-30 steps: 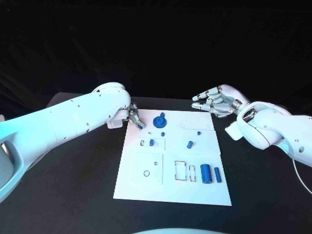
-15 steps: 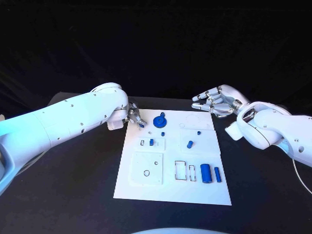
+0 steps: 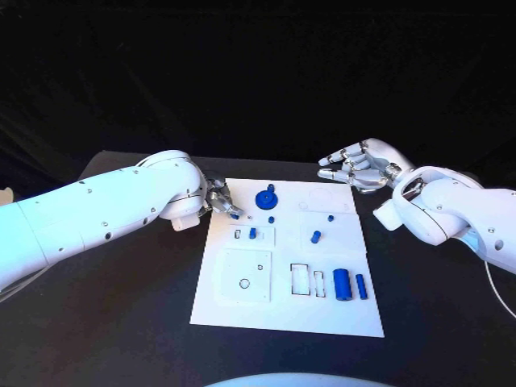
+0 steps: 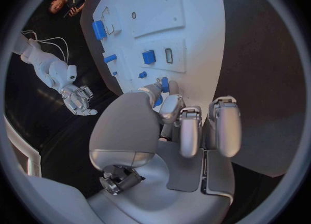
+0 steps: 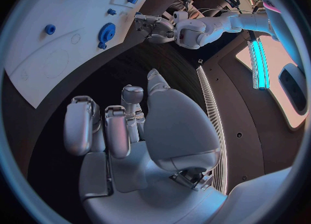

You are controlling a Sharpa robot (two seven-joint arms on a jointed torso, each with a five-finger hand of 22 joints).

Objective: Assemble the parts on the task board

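The white task board (image 3: 287,310) lies in the middle of the black table. My left hand (image 3: 221,197) hovers over the board's far left corner and pinches a small blue part (image 4: 165,85) between thumb and finger. Just right of it a blue gear (image 3: 266,197) sits on the board. Small blue pegs (image 3: 315,238) lie in the board's middle. A blue cylinder (image 3: 341,285) and a blue bar (image 3: 360,287) lie side by side near the board's right edge. My right hand (image 3: 360,167) hangs off the far right corner with loosely bent fingers and holds nothing.
Recessed outlines (image 3: 244,276) mark the board's near half, with a narrow slot (image 3: 299,279) beside the cylinder. Bare black table (image 3: 118,306) surrounds the board on every side.
My left arm has risen a little and its hand has edged slightly nearer along the board's left side, still pinching the blue part. The right hand has stayed in place.
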